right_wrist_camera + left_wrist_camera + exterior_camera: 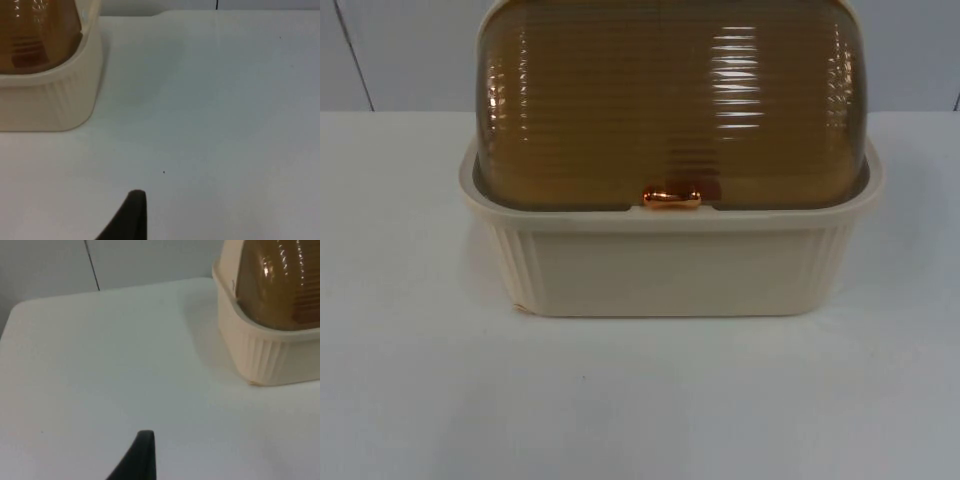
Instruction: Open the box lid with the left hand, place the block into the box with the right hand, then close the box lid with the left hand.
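box standing mid-desk, cream and ribbed, front wall facing the top camera. lid down: amber, see-through, ridged dome seated inside the rim. small coppery handle at 6 o'clock on the lid's front edge, probably the catch point for lifting, hence turned toward the open desk. by the look of it, opening not yet begun.

left tool hanging over bare desk, well apart from the box, which sits toward 2 o'clock from its fingertip. right tool likewise over bare desk, box toward 10 o'clock from its fingertip. both apparently waiting clear of the box, one on each side, which suits the lid job for the left and the dropping-in for the right. just one black fingertip visible per tool, so cannot tell whether open or closed.

block impossible to make out; a darker reddish smear behind the amber near the handle, too murky to name. lid's upper edge cut off in the top view; back of the box hidden by the dome. grey wall behind.
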`<action>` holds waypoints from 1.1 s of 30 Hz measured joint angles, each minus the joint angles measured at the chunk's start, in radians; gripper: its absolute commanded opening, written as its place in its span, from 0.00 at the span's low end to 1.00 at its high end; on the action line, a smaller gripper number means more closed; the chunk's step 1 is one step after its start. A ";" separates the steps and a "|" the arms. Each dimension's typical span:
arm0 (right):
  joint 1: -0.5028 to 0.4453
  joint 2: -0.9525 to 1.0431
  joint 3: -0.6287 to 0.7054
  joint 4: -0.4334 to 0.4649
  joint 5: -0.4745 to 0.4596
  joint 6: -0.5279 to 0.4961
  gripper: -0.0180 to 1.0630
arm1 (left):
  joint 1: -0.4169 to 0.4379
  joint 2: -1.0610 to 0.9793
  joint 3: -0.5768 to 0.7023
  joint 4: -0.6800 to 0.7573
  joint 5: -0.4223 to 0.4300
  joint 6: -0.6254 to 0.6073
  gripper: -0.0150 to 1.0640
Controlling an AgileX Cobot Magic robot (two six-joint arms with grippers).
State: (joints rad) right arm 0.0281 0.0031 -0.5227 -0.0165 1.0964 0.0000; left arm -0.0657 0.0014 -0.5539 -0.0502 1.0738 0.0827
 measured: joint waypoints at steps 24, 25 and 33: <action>0.000 0.000 0.000 0.000 -0.004 0.000 0.99 | 0.000 0.001 0.055 0.080 -0.001 -0.104 0.99; 0.000 0.000 0.000 0.000 -0.004 0.000 0.99 | 0.000 0.001 0.055 0.080 -0.001 -0.104 0.99; 0.000 0.000 0.000 0.000 -0.006 0.000 0.99 | 0.000 0.001 0.055 0.080 -0.001 -0.104 0.99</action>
State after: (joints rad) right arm 0.0281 0.0031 -0.5227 -0.0165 1.0905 0.0000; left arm -0.0657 0.0026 -0.4988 0.0301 1.0724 -0.0215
